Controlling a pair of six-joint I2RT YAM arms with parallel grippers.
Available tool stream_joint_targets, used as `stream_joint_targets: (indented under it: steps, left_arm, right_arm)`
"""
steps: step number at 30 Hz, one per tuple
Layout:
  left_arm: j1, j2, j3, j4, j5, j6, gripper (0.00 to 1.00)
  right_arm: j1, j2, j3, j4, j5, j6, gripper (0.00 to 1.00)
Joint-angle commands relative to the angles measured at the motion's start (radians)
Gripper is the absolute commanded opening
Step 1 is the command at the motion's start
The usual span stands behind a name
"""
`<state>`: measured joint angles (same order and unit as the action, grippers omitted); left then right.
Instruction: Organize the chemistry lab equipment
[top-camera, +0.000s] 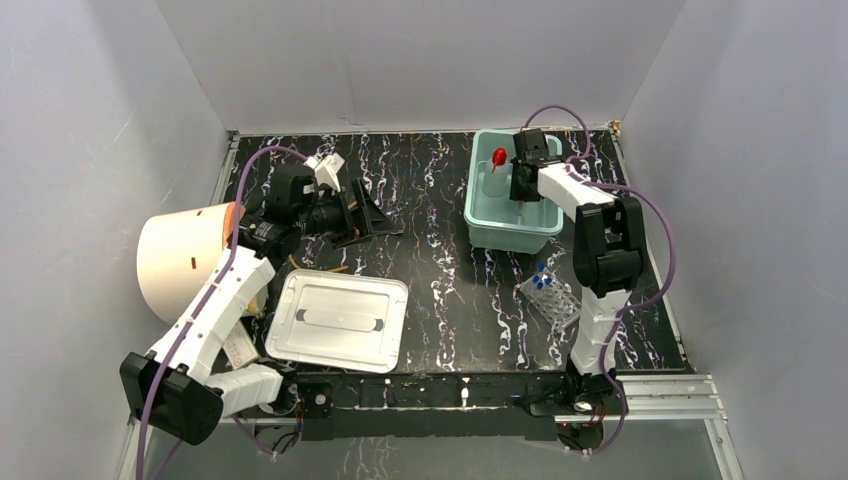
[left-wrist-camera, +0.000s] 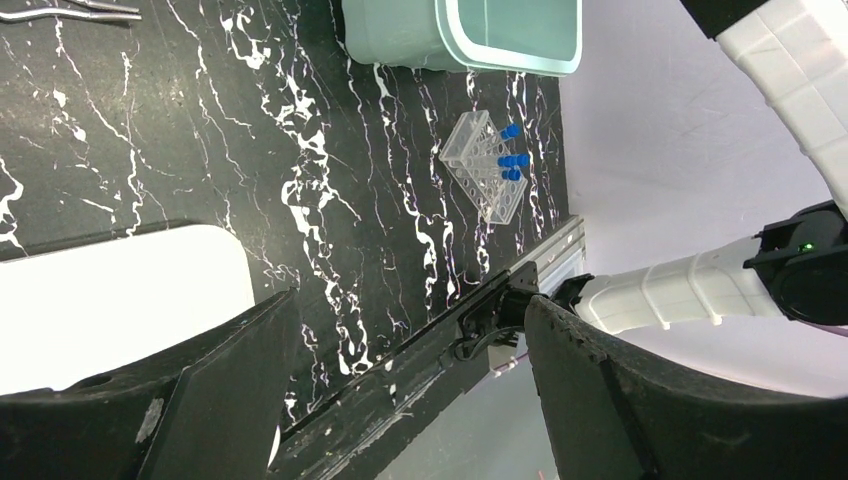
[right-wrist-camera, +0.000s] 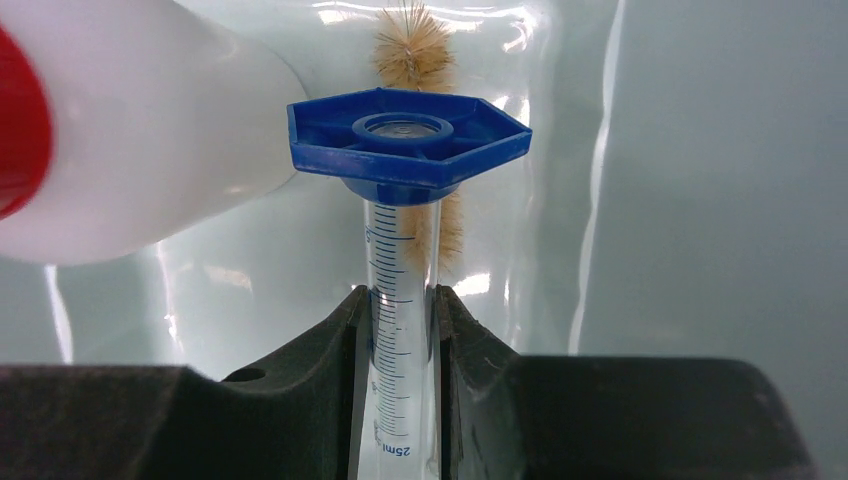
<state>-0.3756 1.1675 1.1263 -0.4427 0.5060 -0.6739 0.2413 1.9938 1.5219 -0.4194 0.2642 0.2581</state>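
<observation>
Here, the right fingers (right-wrist-camera: 300, 400) clamp the graduated cylinder (right-wrist-camera: 400, 262) beside the squeeze bottle (right-wrist-camera: 150, 140); left fingers (left-wrist-camera: 200, 410) gape empty.

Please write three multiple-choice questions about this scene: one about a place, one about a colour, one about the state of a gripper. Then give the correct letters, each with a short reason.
1. Where does the clear plastic tube rack stand?
A. On the black marbled table, on the near side of the pale teal plastic bin
B. Inside that bin
C. On a flat white lid

2. What colour is the hexagonal base of the clear graduated cylinder?
A. Red
B. Green
C. Blue

3. In what state is the right gripper?
A. Open and empty
B. Shut on the clear graduated cylinder
C. Shut on a white bottle

Answers:
1 A: the top view shows the rack on the table, outside the bin.
2 C: the right wrist view shows a blue base.
3 B: both fingers press against the sides of the cylinder's tube.
</observation>
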Motion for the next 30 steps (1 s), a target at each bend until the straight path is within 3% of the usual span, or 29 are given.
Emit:
stream_joint_targets:
  steps: [1, 7, 10, 23, 30]
  left_arm:
    - [-0.002, -0.044, -0.007, -0.024, -0.001, 0.002, 0.81]
    - [-0.002, -0.045, -0.005, -0.03, -0.006, 0.005, 0.81]
    - [-0.002, -0.037, -0.003, -0.03, -0.012, 0.006, 0.81]
    - [-0.002, 0.028, 0.053, -0.101, -0.155, 0.022, 0.81]
    - [-0.003, 0.026, 0.087, -0.201, -0.387, -0.01, 0.81]
  right_arm:
    - [-0.004, 0.036, 0.01, 0.054, 0.011, 0.006, 0.28]
    - [-0.005, 0.0, 0.001, 0.053, -0.013, 0.015, 0.51]
    - [-0.004, -0.038, 0.002, 0.045, -0.022, 0.013, 0.57]
    - [0.021, -0.355, -0.013, -0.018, -0.073, 0.045, 0.61]
    - [0.222, -0.478, -0.026, 0.038, -0.119, 0.017, 0.64]
